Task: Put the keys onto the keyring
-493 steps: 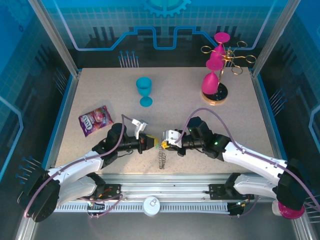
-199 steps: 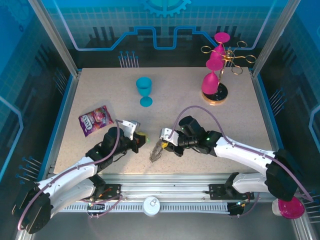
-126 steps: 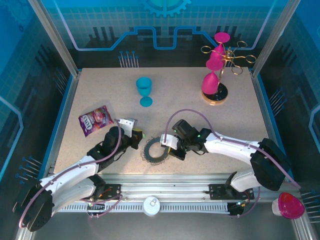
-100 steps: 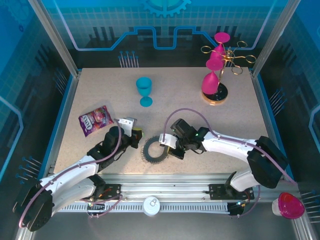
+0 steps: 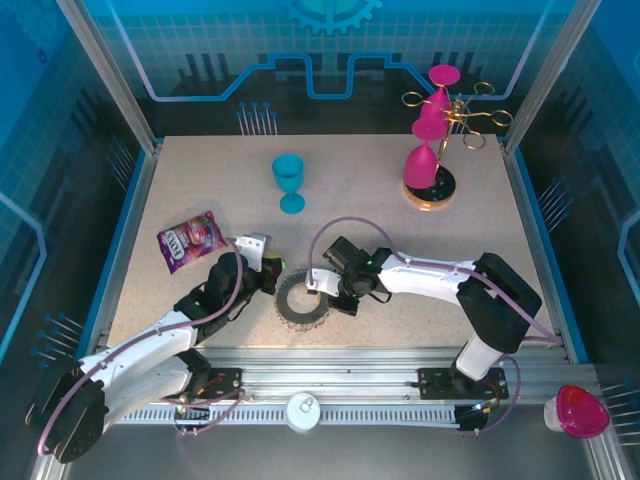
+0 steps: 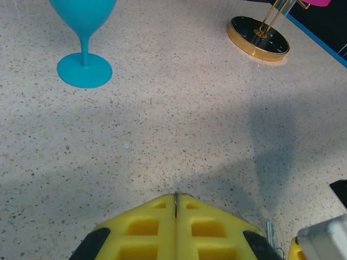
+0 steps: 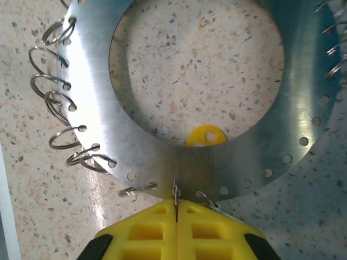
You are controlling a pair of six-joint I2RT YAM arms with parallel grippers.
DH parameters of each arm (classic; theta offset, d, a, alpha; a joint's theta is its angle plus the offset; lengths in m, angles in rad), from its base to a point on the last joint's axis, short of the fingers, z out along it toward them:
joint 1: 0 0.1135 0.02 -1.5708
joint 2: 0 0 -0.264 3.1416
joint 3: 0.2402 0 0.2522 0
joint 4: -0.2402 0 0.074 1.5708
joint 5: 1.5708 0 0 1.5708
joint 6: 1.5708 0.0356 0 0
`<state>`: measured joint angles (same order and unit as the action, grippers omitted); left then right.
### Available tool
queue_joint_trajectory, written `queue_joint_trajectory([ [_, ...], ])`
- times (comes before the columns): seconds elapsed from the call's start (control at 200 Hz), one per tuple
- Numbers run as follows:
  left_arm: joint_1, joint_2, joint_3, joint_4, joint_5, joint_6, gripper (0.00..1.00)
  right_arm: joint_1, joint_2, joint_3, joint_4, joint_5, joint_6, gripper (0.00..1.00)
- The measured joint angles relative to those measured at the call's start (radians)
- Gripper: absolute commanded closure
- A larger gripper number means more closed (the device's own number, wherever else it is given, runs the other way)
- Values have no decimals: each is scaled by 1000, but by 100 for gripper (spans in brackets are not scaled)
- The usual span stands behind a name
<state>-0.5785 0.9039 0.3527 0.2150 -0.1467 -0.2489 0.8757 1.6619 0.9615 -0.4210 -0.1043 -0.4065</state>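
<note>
The left tool (image 6: pixel 175 202) clamps just a sliver of the keys (image 6: pixel 175 194) and the right tool (image 7: pixel 175 206) pinches one keyring (image 7: pixel 89 81) rim wire, so either may slip during threading.

Robot lab cell, aluminium frame (image 5: pixel 105 70), blue printed backdrop (image 5: pixel 330 40)

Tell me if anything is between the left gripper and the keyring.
Nothing visible. From above, only bare table lies between the left gripper and the keyring. The right gripper pinches the ring's opposite edge, out of the way.
</note>
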Motion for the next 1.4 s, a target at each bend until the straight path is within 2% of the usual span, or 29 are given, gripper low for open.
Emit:
queue_joint_trajectory([
  [0.34,0,-32,0,0,-23,16,100,14,79,61,-61,3,-35,100],
  [0.801,0,-54,-3,-1,-41,16,100,16,93,79,-110,-5,-49,85],
  [1.401,0,-60,-3,-8,-41,17,100,21,100,80,-140,12,-60,81],
])
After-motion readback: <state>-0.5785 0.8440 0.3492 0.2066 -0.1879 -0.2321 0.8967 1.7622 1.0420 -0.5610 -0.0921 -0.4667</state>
